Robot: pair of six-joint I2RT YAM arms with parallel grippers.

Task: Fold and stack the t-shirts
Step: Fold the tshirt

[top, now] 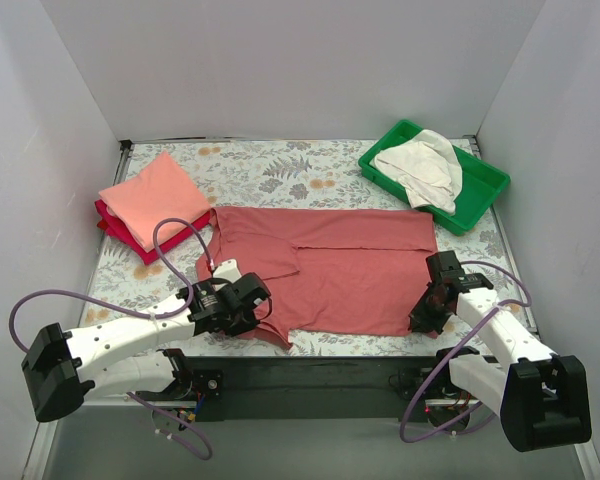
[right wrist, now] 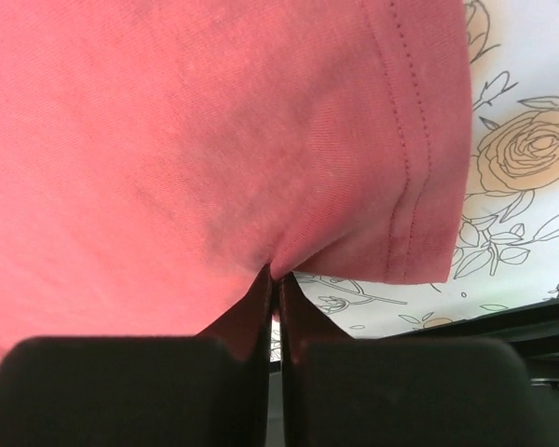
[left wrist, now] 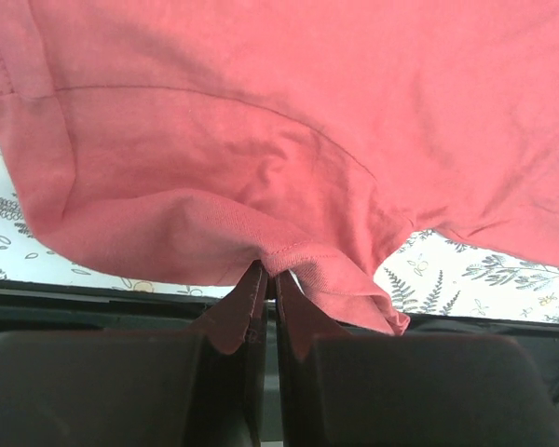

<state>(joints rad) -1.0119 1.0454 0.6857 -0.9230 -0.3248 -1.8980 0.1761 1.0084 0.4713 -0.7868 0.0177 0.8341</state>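
A dusty brick-red t-shirt [top: 330, 265] lies spread across the middle of the floral table, partly folded along its far edge. My left gripper [top: 248, 312] is shut on the shirt's near left corner [left wrist: 289, 256], the cloth bunched between the fingertips. My right gripper [top: 423, 318] is shut on the near right hem [right wrist: 289, 251], with the stitched edge [right wrist: 419, 186] just to its right. A folded salmon-pink t-shirt [top: 155, 195] rests on a crimson one [top: 130, 240] at the far left. A cream-white t-shirt [top: 420, 168] lies crumpled in the green tray [top: 485, 190].
The green tray stands at the back right corner. White walls close the table on three sides. The black base rail [top: 310, 378] runs along the near edge, and purple cables [top: 170, 235] loop over the left arm.
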